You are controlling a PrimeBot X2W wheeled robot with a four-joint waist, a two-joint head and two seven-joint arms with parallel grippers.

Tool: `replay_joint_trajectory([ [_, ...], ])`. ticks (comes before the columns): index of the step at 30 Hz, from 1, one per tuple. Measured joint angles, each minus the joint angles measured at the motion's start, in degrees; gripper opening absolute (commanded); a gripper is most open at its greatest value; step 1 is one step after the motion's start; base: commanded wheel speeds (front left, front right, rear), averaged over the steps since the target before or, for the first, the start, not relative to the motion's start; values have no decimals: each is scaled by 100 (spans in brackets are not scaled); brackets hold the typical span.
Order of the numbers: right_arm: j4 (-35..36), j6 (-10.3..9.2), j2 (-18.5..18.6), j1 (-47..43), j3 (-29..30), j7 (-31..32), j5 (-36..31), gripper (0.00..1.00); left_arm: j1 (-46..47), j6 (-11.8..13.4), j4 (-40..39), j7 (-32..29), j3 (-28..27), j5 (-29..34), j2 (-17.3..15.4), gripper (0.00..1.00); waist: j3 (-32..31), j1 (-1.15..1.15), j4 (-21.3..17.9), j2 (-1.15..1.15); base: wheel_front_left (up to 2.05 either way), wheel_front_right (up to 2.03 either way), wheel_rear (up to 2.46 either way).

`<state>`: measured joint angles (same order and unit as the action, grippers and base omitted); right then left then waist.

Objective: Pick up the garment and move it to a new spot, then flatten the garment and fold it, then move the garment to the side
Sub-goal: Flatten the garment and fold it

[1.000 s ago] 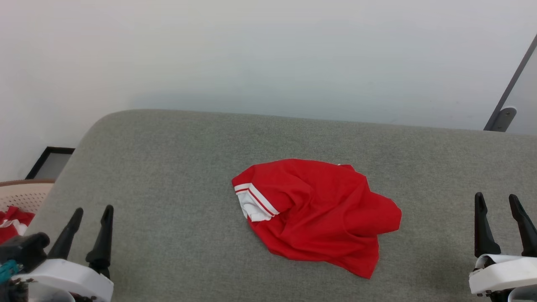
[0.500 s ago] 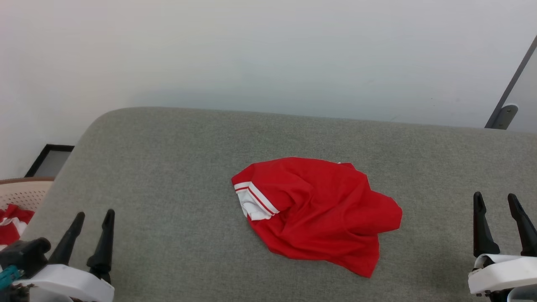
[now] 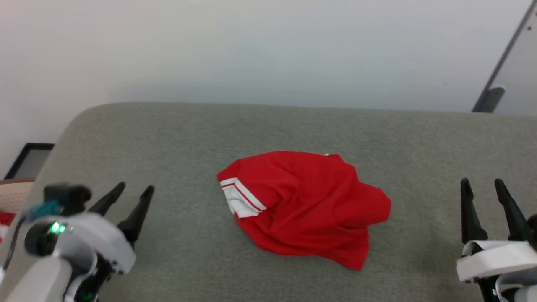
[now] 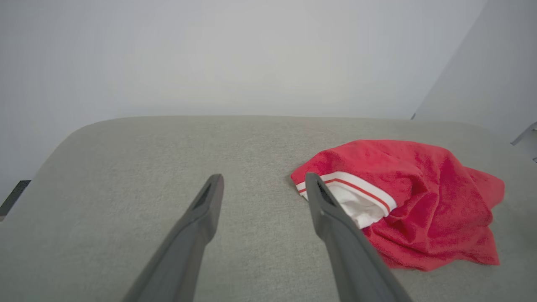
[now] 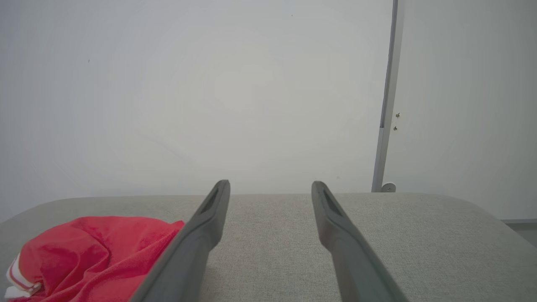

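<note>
The garment (image 3: pixel 306 207) lies crumpled in a red heap in the middle of the grey padded table (image 3: pixel 180 142), a white sleeve with red-and-white striped trim showing at its left edge. In the left wrist view the garment (image 4: pixel 411 201) sits just right of my fingers. My left gripper (image 3: pixel 135 191) hovers open over the table, well left of the heap and angled toward it. At the table's right end my right gripper (image 3: pixel 482 184) stands open and empty; the garment (image 5: pixel 92 251) lies off to its left.
A pale wall rises behind the table's far edge. A beige perforated basket (image 3: pixel 12 195) with red cloth in it stands at the lower left, beside a black-framed panel (image 3: pixel 29 157). A grey metal post (image 3: pixel 497 58) leans at the upper right.
My left gripper has swung right toward the garment, now tilted. The camera shifted a little, so the whole scene sits slightly left and higher. The garment and right gripper kept their places.
</note>
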<state>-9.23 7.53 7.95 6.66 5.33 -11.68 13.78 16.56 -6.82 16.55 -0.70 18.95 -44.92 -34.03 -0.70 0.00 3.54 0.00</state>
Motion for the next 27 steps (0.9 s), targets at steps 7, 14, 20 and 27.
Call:
replay_joint_trajectory([
  [7, -145, 0, 9, 297, -243, -94, 35, 100, 884, -49, 142, -1217, 617, -210, -109, 100, 201, 0, -329, 0, 0, 0, 0],
  [14, -313, 0, 2, 506, -398, -198, 81, 100, 1453, -52, 620, -2372, 1221, -522, -135, 100, 420, 0, -739, 0, 0, 0, 0],
  [20, -386, 0, 14, 596, -436, -253, 137, 100, 1766, -53, 947, -2811, 1589, -632, -140, 100, 620, 0, -1053, 0, 0, 0, 0],
  [27, -432, 0, 13, 689, -485, -296, 146, 100, 1999, -57, 1248, -2898, 2033, -798, -134, 100, 865, 0, -1291, 0, 0, 0, 0],
])
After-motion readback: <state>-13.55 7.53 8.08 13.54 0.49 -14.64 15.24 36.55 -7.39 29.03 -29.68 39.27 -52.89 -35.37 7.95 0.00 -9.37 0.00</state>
